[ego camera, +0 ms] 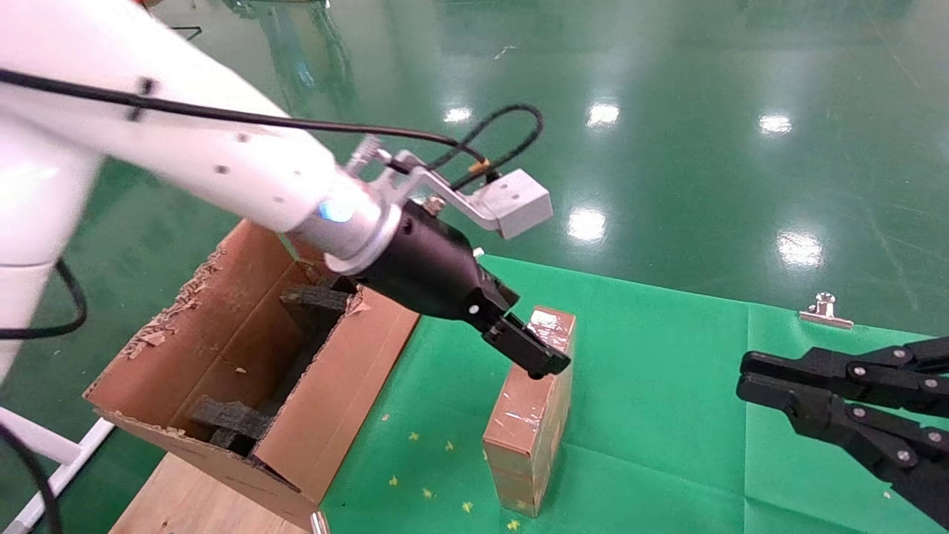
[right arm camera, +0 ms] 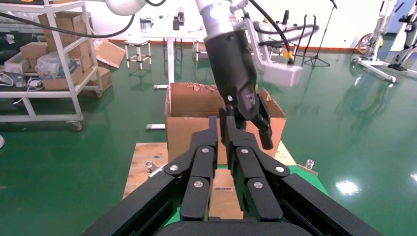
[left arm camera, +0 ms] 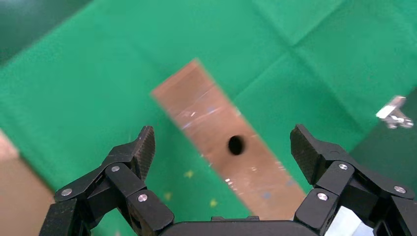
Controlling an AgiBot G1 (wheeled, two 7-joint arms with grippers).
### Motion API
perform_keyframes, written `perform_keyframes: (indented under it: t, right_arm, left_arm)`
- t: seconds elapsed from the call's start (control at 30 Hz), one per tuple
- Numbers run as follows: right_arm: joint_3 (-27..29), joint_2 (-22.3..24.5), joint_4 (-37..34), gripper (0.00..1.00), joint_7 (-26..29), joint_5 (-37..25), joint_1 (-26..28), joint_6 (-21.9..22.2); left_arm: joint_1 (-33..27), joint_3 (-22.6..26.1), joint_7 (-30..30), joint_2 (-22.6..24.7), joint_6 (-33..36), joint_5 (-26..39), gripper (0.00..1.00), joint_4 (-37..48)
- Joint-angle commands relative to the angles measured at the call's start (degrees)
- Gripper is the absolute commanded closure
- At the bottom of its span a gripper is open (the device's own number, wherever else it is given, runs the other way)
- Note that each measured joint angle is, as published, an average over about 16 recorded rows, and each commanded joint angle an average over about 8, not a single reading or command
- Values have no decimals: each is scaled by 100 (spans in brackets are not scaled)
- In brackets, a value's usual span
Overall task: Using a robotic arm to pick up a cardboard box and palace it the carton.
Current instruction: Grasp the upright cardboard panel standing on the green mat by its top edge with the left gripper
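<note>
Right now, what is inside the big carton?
Inside the carton lie dark foam blocks, one near each end. Its floor is mostly hidden by its walls and by the left hand, which hovers open over the small box.

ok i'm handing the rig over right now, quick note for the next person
Left gripper: open, poised over the box, fingers either side of its holed top, not gripping.
Right gripper: shut, parked off to the right above the cloth.
Box: upright on the cloth, right of the carton.
Done: approach only.
Left: close on the box, lift it, place it in the carton.
</note>
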Motion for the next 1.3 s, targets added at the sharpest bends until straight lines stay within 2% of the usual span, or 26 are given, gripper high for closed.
perform_keyframes:
  t: [0.03,0.2,0.43,0.7,0.93,0.97,1.13,1.2,1.23,1.3]
  right_arm:
    - [0,0,0,100,0,0,0,0]
    - [-1,0,0,100,-1,1,0,0]
    - [-2,1,0,100,-1,2,1,1]
    - [-4,1,0,100,-2,3,1,2]
    - [-5,2,0,100,-2,3,1,2]
    - [-5,2,0,97,-2,3,1,2]
    - [-5,2,-1,34,-3,4,0,3]
    - [-5,3,-1,9,-3,4,0,4]
    - [-5,3,-2,0,-3,4,0,4]
    - [-5,3,-2,0,-3,4,0,4]
  left_arm:
    - [-145,268,-391,171,19,194,0,38]
    - [-282,699,-1079,507,-15,339,0,107]
    - [-346,1062,-1645,882,-78,547,0,208]
    - [-307,1406,-1954,1140,-66,728,0,216]
    - [-245,1561,-2056,1167,-103,670,0,205]
    - [-237,1567,-2055,1161,-108,655,0,203]
    - [-232,1640,-1996,1164,-70,612,0,217]
    - [-238,1661,-1983,1170,-56,612,15,224]
    - [-241,1672,-1975,1173,-48,611,26,227]
    - [-242,1669,-1980,1171,-45,610,51,227]
